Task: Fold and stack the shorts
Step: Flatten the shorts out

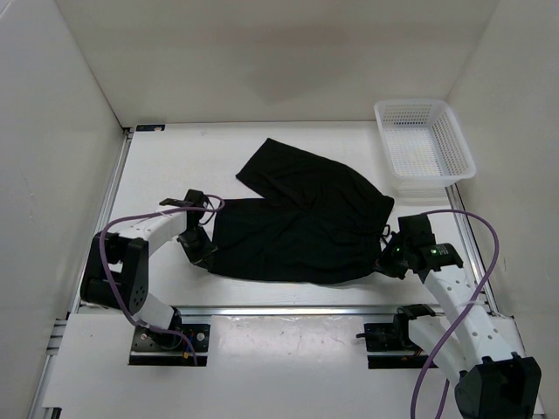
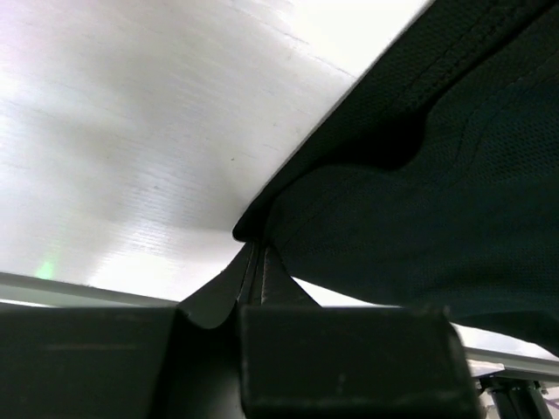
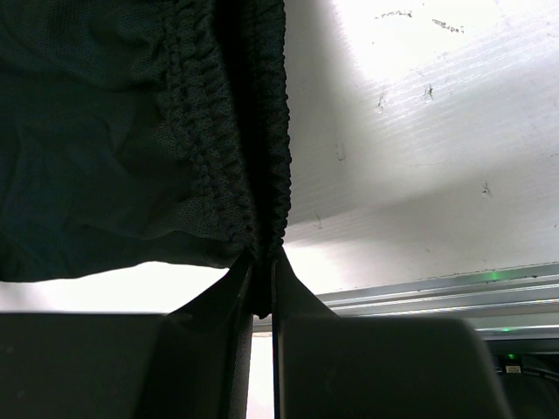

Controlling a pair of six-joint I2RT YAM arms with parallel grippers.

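One pair of black shorts (image 1: 301,223) is lying spread near the middle of the tabletop (image 1: 175,166), nearer the near edge than the far one. It is being pinched at both ends. The left gripper (image 1: 199,247) is being held closed on the left hem edge. The right gripper (image 1: 390,259) is being held closed on the gathered waistband (image 3: 236,131) at the right end. In both wrist views the fingers (image 3: 223,292) are being pressed together with only a thin fold of cloth between them.

The long axis is running left to right, roughly along the near edge. The waist is pointing right and the legs are pointing left, with one leg being splayed off toward the far left corner. A white mesh basket (image 1: 424,144) is sitting at the far right corner, apart from the cloth.

Handling, as judged: the fabric is looking light, limp and without stiffness, so sag between the two pinch points is to be expected. The elastic band is the thickest, least slippery part and a good hold. The thin hem is more likely to be slipped out of the pinch. Both ends are best lifted together for the fold.
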